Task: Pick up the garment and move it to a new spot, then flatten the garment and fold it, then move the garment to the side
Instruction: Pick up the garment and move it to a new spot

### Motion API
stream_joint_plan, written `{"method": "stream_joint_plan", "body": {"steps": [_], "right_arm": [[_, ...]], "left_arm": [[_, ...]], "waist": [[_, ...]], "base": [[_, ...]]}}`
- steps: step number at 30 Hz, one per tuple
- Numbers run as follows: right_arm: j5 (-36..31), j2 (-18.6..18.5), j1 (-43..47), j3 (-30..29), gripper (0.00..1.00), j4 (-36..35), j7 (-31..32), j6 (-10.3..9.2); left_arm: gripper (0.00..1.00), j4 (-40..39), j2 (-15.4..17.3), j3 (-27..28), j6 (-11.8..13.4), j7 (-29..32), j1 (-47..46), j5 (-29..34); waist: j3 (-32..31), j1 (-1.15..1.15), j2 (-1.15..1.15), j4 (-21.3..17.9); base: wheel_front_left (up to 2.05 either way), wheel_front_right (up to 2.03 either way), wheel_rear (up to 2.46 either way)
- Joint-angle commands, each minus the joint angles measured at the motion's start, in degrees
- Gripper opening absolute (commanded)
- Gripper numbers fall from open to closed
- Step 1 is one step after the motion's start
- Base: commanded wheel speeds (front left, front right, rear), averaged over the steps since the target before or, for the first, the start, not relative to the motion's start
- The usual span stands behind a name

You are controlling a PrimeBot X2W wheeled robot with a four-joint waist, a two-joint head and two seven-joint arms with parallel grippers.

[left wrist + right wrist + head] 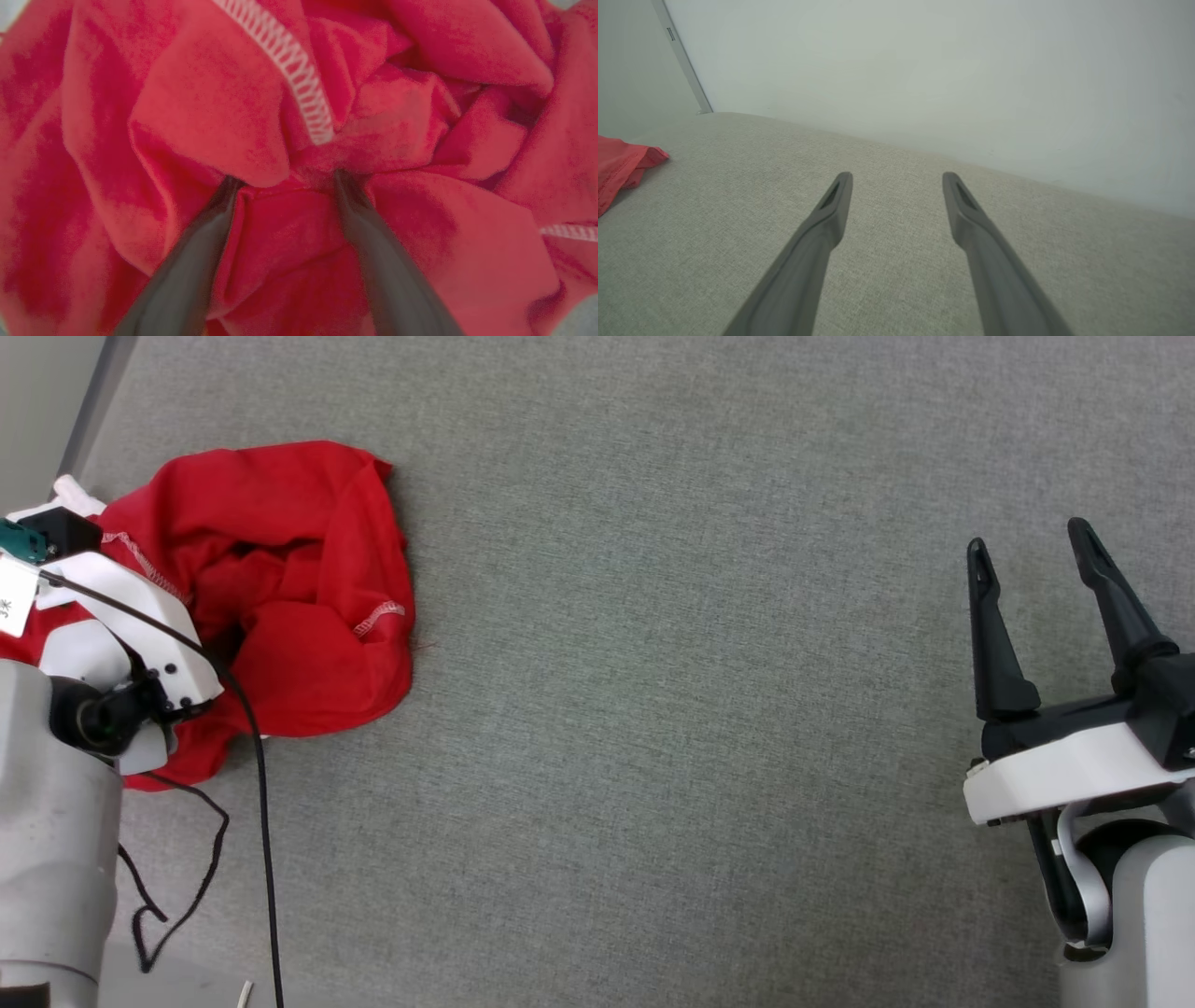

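Note:
The garment (299, 579) is a crumpled red heap with white-stitched hems at the left of the grey surface. A bit of white cloth (75, 493) shows at its far left edge. My left wrist (140, 616) hangs over the heap and hides that gripper's fingers in the head view. In the left wrist view the left gripper (282, 179) stands open, its two tips sunk into folds of the garment (210, 93), with a ridge of red cloth between them. Far to the right, my right gripper (1027, 537) is open and holds nothing. The right wrist view shows the right gripper (897, 176) above bare surface, the garment (621, 163) at far left.
The grey fabric surface (672, 709) stretches wide between the two arms. A black cable (266, 821) loops down from the left wrist at the lower left. A pale wall (924, 70) and a metal strip (682, 60) bound the surface's far side.

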Motion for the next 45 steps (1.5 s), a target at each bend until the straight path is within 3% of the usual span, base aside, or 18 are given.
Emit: {"method": "stream_joint_plan", "body": {"steps": [1,3,4,5,6,7,11,19,29,35,45], "right_arm": [[0.0,0.03,-1.08,0.16,1.0,0.11,-0.18,-0.02],[-0.1,0.02,-1.05,0.15,1.0,0.25,-0.19,-0.03],[-0.06,0.02,-1.02,0.19,1.0,0.36,-0.16,-0.03],[0.04,0.02,-1.03,0.25,1.0,0.37,-0.13,-0.03],[0.15,0.02,-1.07,0.27,1.0,0.4,-0.07,-0.03],[0.33,0.02,-1.1,0.23,1.0,0.51,-0.09,-0.03],[-0.2,0.02,-0.96,-0.11,1.0,0.54,-0.38,-0.03],[1.82,0.02,1.15,-1.51,1.0,2.17,-1.77,-0.03],[5.43,0.04,5.24,-2.95,1.0,4.51,-3.62,-0.03],[6.88,0.02,7.77,-3.3,1.0,5.32,-3.98,-0.03],[8.18,0.05,10.59,-3.48,1.0,4.24,-3.16,-0.02]], "left_arm": [[1.0,1.35,-0.08,-0.97,0.01,2.04,-0.2,-0.81],[1.0,3.16,-0.49,-2.54,0.0,4.54,0.55,-1.42],[0.91,4.13,-0.81,-2.87,0.0,5.36,0.82,-2.15],[0.45,4.66,-1.11,-3.27,-0.01,5.7,0.98,-2.4],[0.05,4.84,-1.04,-3.66,-0.01,4.65,1.0,-2.34],[0.0,5.31,-1.12,-4.02,-0.01,4.29,1.25,-2.6],[0.0,5.13,-0.22,-5.44,-0.01,-0.59,0.98,-1.91],[0.0,3.88,1.96,-6.26,2.01,-20.56,-2.24,3.7],[0.0,-2.63,0.11,-7.97,4.92,-38.62,-3.06,8.8],[0.0,-10.11,-2.59,-9.41,5.98,-43.38,-0.31,9.71],[0.0,-26.57,-8.82,-13.11,8.14,-46.09,8.99,9.3]], "waist": [[0.72,-0.01,0.0,-0.74],[0.82,-0.01,0.0,-0.98],[0.77,-0.01,0.0,-1.12],[0.71,-0.01,0.0,-1.24],[0.64,-0.01,0.0,-1.36],[0.44,-0.01,0.0,-1.52],[-0.52,-0.01,0.0,-1.65],[-6.16,-0.01,0.0,-0.79],[-15.34,-0.01,0.0,-1.55],[-19.17,-0.01,0.0,-4.92],[-21.06,-0.01,0.0,-14.63]], "base": [[0.0,0.0,0.0],[0.0,0.0,0.0],[0.0,0.0,0.0],[0.0,0.0,0.0],[0.0,0.0,0.0],[0.0,0.0,0.0],[0.0,0.0,0.0],[0.0,0.0,0.0],[0.0,0.0,0.0],[0.0,0.0,0.0],[0.0,0.0,0.0]]}}
